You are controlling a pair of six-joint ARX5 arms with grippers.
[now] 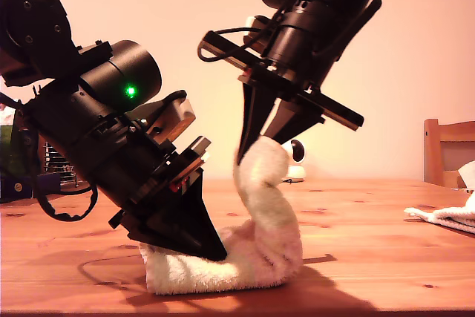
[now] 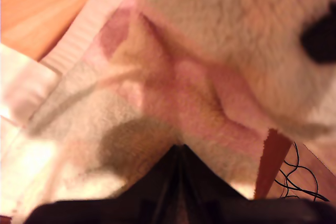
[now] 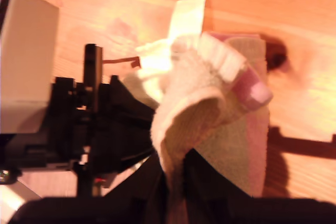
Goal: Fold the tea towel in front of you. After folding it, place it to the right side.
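Black and wedge-shaped, my first hand slants down from the exterior view's left. Its tip is pressed into the low part of the tea towel on the counter. Its jaws are clenched together to a point. Whether any cloth is pinched between them I cannot tell.

My second hand hangs from above, tilted, near the middle of the exterior view. It grips an edge of the towel and holds it raised off the counter. In the second wrist view the first arm's black body lies close beside the raised cloth.

A second pale cloth lies on the counter at the exterior view's right edge, well apart from the towel. A wooden chair stands behind it. A small white round object sits at the counter's far side, partly hidden by the raised cloth. A thin dark cable shows in the first wrist view.

The towel is cream, fluffy terry with pink patches and a ribbed hem. It sits near the counter's front edge. Its lower part is bunched flat, and the rest rises from it in a curved column to the second hand.
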